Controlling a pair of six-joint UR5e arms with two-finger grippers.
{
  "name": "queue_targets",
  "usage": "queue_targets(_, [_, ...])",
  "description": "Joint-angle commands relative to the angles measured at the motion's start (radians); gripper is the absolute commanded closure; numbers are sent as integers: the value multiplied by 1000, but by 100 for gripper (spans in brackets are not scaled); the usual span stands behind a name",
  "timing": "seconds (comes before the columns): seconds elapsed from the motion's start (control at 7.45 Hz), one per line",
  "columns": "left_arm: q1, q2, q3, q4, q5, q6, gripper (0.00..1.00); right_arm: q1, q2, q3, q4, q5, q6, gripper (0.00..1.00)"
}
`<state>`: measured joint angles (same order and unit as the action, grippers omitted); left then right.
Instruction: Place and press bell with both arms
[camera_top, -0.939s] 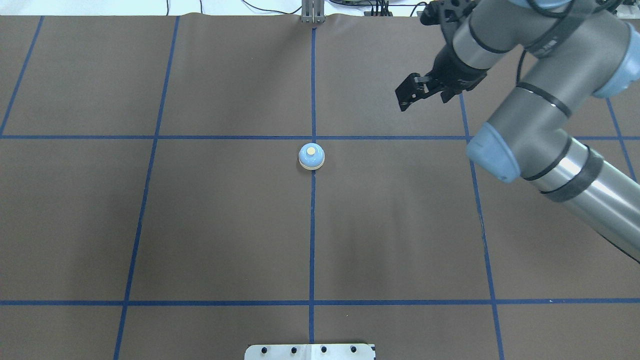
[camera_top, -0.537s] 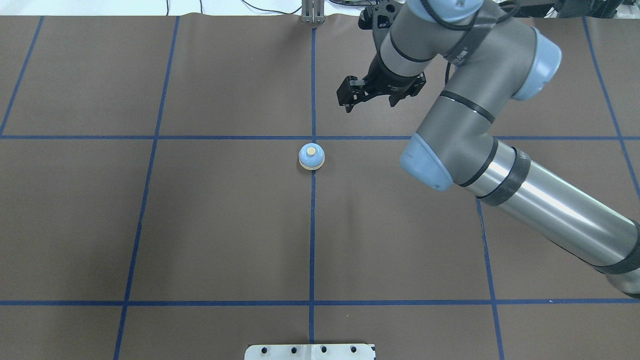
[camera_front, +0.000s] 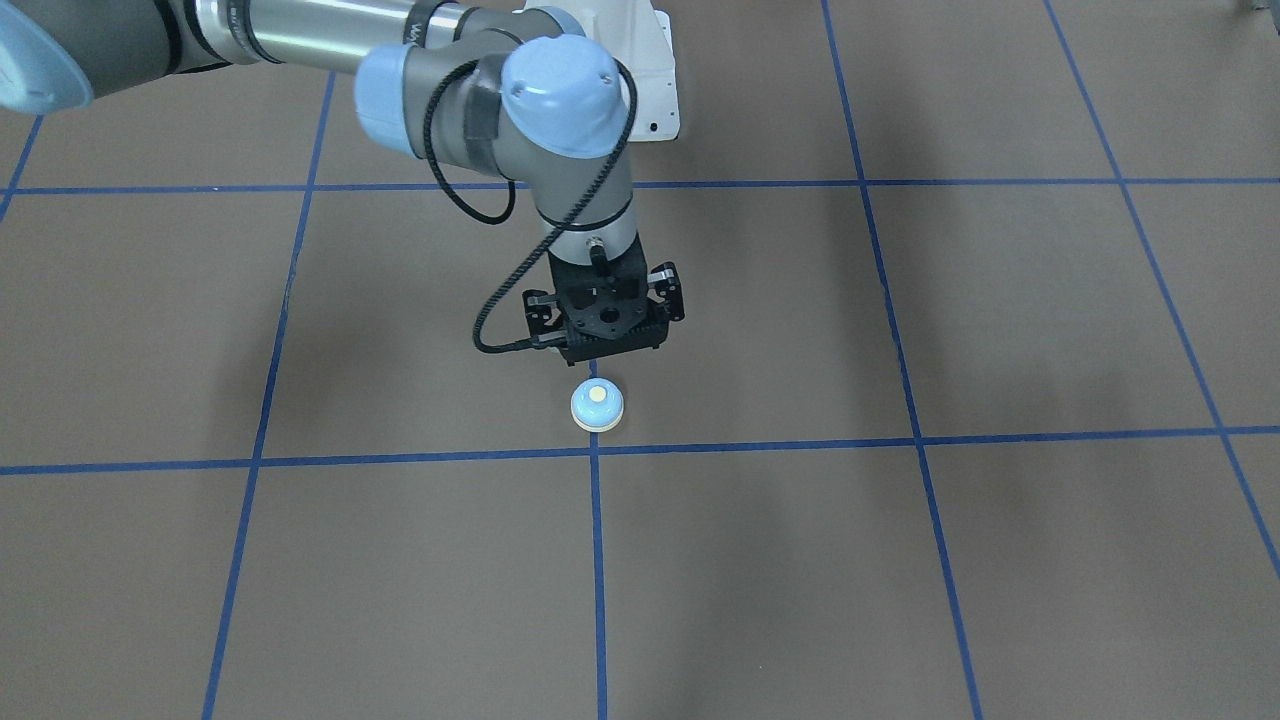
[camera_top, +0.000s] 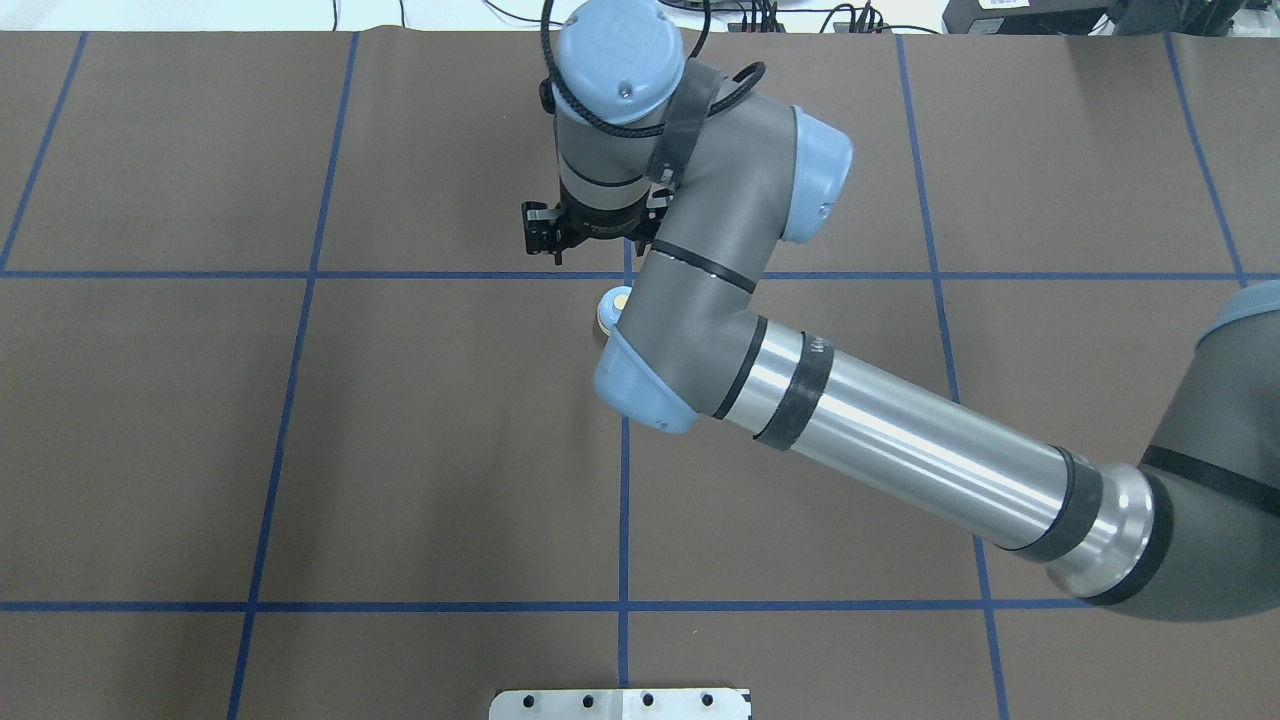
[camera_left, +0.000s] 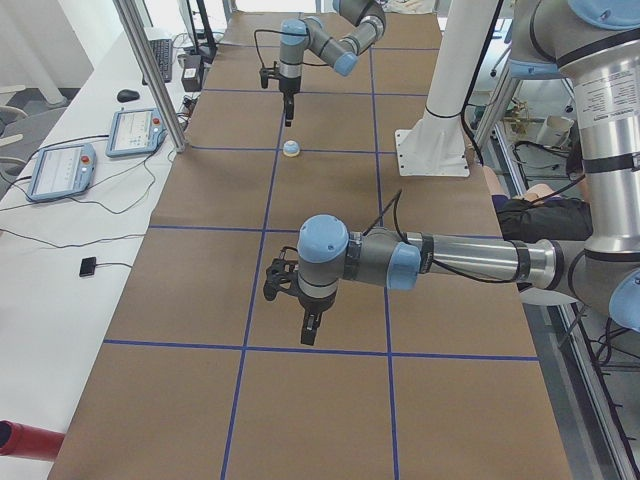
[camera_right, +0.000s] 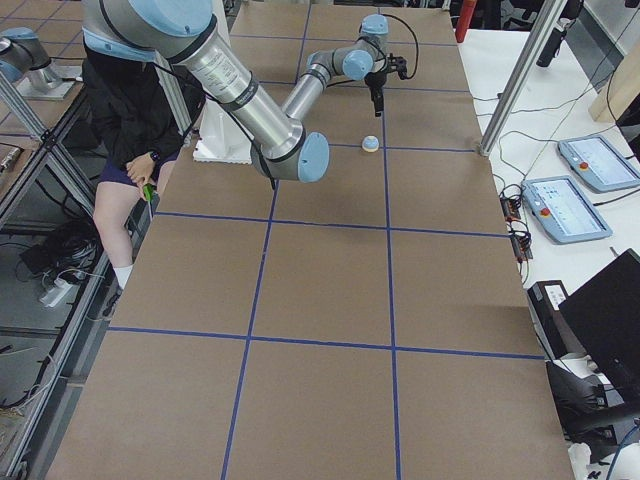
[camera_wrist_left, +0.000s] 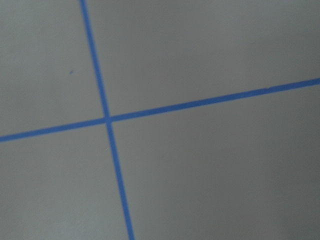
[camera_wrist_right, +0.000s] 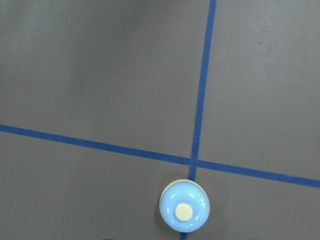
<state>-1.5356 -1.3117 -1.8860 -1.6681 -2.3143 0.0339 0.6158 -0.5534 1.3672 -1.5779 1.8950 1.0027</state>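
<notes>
The light-blue bell (camera_front: 597, 405) with its cream button stands on the brown mat at a blue tape crossing. It also shows in the right wrist view (camera_wrist_right: 184, 212) and, half hidden by the forearm, in the overhead view (camera_top: 612, 305). My right gripper (camera_front: 597, 358) points down, is open and empty, and hovers above the mat just on the robot's side of the bell. My left gripper (camera_left: 310, 325) shows only in the exterior left view, low over bare mat far from the bell (camera_left: 290, 148); I cannot tell whether it is open or shut.
The white pedestal (camera_front: 650, 70) stands on the robot's side of the mat. A metal plate (camera_top: 620, 703) lies at the near edge. Teach pendants (camera_left: 135, 130) lie on the side table. A seated person (camera_right: 130, 130) is beside the table.
My right arm has swung from the far right to the middle. Its gripper now hangs close to the bell, and the forearm covers part of the bell in the overhead view. The bell has not moved.
</notes>
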Motion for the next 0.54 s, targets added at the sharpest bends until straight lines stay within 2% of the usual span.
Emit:
queue_targets(0.0, [-3,5,1,-4,-1,1,0,-25,15,-62,2,-24,-7,99])
queue_targets(0.4, [-3,3,1,-4,-1,0,0,-22,6,-114,6,-24,-35,100])
